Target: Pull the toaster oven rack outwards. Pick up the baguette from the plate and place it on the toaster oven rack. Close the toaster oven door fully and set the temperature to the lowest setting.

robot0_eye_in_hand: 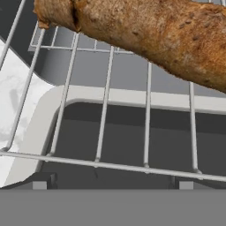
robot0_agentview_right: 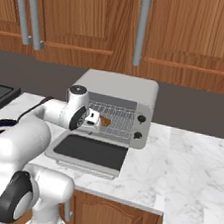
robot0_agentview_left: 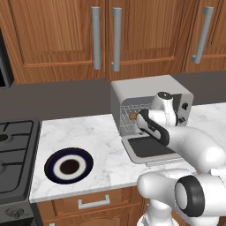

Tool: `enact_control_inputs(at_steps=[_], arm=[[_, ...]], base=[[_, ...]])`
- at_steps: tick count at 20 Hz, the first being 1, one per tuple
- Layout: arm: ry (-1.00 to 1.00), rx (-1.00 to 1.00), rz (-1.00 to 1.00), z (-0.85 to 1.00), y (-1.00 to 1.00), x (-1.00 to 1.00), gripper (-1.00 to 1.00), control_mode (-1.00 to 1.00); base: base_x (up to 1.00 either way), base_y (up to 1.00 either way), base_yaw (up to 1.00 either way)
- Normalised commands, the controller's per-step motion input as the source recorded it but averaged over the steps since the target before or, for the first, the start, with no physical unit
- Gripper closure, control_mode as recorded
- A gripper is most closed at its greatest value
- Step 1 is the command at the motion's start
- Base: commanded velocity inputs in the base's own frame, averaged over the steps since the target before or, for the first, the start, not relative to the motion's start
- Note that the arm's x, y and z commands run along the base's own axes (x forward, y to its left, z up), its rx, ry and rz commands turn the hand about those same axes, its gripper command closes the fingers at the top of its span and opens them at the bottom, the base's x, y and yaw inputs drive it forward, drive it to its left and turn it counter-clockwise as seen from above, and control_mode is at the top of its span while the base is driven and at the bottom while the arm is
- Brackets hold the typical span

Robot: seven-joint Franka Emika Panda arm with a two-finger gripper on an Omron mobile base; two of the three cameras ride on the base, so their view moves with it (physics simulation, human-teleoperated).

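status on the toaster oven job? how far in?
Done: toaster oven rack pulled out over the open toaster oven door; baguette lies on it, plate bare. In hand: open end effector sits at the oven mouth, gripping nothing. Left: close the door fully and turn the temperature knob to lowest; which knob can't be told.

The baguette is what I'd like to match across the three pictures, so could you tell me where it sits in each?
Left base view: baguette, small brown bit inside the oven, left of the wrist.
Right base view, on the toaster oven rack, right of the hand.
Hand view, across the top.
Shared landmark: the rack.
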Motion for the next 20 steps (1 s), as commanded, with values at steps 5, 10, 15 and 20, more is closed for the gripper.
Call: enact_control_inputs(at_steps=[5, 10, 15, 20], arm=[[0.0, 0.0, 0.03, 0.0, 0.0, 0.3, -1.0, -1.0], [0.0, 0.0, 0.02, 0.0, 0.0, 0.33, -1.0, -1.0], [0.0, 0.0, 0.02, 0.0, -0.01, 0.34, -1.0, -1.0], [-0.01, 0.0, 0.02, 0.01, -0.01, 0.31, -1.0, -1.0]], base=[[0.0, 0.0, 0.0], [0.0, 0.0, 0.0], [0.0, 0.0, 0.0], [0.0, 0.0, 0.0]])
